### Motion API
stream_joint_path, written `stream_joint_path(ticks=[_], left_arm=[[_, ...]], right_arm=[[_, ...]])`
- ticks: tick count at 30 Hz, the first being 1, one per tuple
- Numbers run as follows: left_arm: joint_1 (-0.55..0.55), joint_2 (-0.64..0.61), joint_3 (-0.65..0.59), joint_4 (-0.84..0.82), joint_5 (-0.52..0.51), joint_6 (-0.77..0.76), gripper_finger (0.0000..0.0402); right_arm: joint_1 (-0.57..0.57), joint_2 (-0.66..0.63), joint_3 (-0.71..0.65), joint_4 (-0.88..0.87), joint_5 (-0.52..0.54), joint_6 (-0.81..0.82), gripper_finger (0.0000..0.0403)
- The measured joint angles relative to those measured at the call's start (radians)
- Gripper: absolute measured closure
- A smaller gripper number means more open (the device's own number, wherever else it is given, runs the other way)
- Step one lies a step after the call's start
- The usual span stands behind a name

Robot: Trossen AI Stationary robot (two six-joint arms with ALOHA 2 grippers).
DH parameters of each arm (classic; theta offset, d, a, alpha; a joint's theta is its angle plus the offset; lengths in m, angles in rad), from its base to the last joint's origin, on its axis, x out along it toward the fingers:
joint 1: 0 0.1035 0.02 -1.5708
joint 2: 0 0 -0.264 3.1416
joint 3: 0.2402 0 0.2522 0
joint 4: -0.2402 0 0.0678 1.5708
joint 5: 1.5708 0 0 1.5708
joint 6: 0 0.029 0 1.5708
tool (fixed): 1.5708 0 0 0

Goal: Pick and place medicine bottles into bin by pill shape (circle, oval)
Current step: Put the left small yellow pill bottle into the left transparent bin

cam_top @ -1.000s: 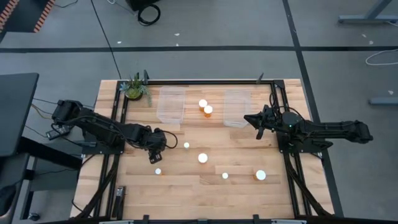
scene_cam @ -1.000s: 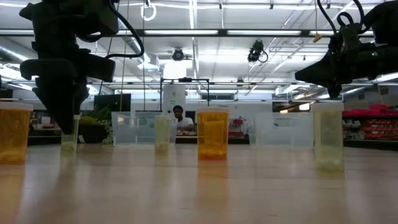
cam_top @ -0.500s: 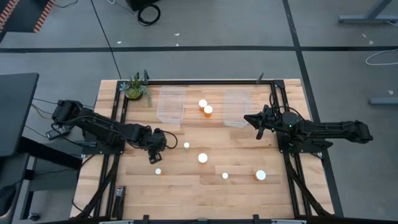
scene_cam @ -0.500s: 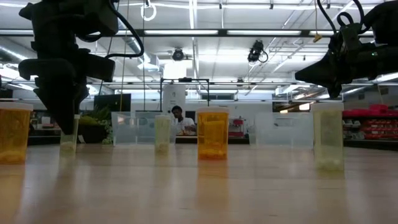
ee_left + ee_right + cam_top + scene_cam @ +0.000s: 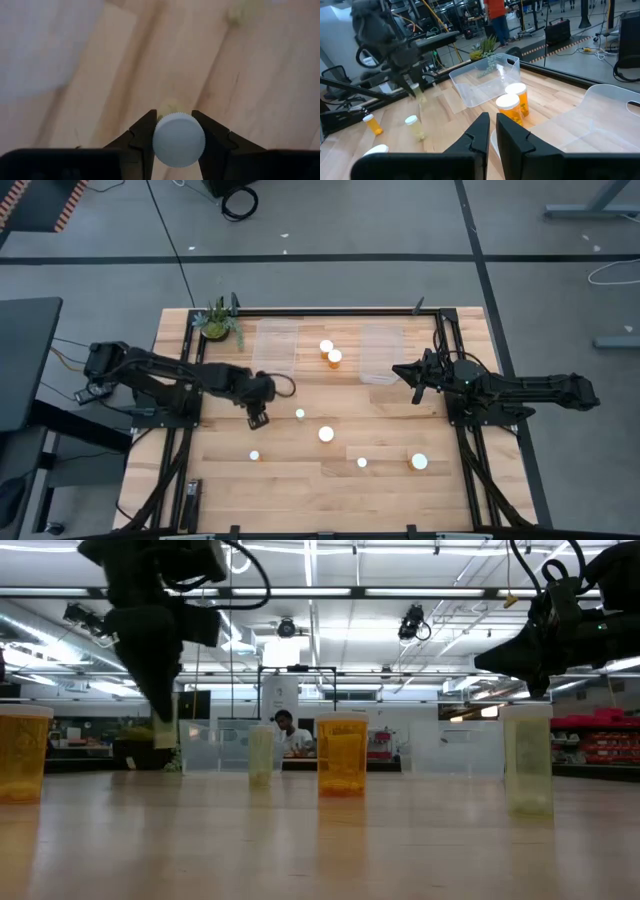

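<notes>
My left gripper (image 5: 257, 417) is shut on a narrow pale bottle with a white cap (image 5: 178, 139) and holds it above the table, left of centre; the low view shows the bottle (image 5: 165, 732) below the fingers. My right gripper (image 5: 410, 372) hovers shut and empty near the right clear bin (image 5: 382, 352). Several other bottles stand upright on their bases: two amber ones (image 5: 331, 352) between the bins, and others at mid-table (image 5: 300, 414), (image 5: 326, 434) and toward the near edge (image 5: 254, 455), (image 5: 362, 463), (image 5: 419, 462). My left gripper pinches the bottle's top, at the sides of its white cap (image 5: 159, 131), between its two fingers. The fingers come from above, pointing down. The bottle hangs upright below them, its base (image 5: 164, 744) lifted clear of the table.
Two clear bins (image 5: 277, 346) (image 5: 382, 352) stand at the far side. A small green potted plant (image 5: 216, 322) stands at the far left corner. A black frame (image 5: 440, 330) runs along the table's sides. In the low view, bottles (image 5: 22, 755) (image 5: 342, 755) (image 5: 528, 760) stand across the table.
My left gripper has risen with the narrow bottle and gone toward the table's right and far edges. The bottle stood on the table before and now hangs clear of it. My right gripper has kept still.
</notes>
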Motion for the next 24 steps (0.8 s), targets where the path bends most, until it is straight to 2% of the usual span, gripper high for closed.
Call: stream_joint_path(ticks=[15, 19, 24], left_arm=[[0.297, 0.002, 0.217, -0.065, 0.023, 0.3, 0.0283], [0.372, 0.057, 0.25, -0.068, 0.023, 0.394, 0.0278], [0.46, 0.203, 0.329, -0.063, 0.024, 0.53, 0.0282]], right_arm=[[0.0, 0.0, 0.0, 0.0, 0.0, 0.0, 0.0364], [0.0, 0.0, 0.0, 0.0, 0.0, 0.0, 0.0364], [0.0, 0.0, 0.0, -0.002, 0.0, 0.0, 0.0364]])
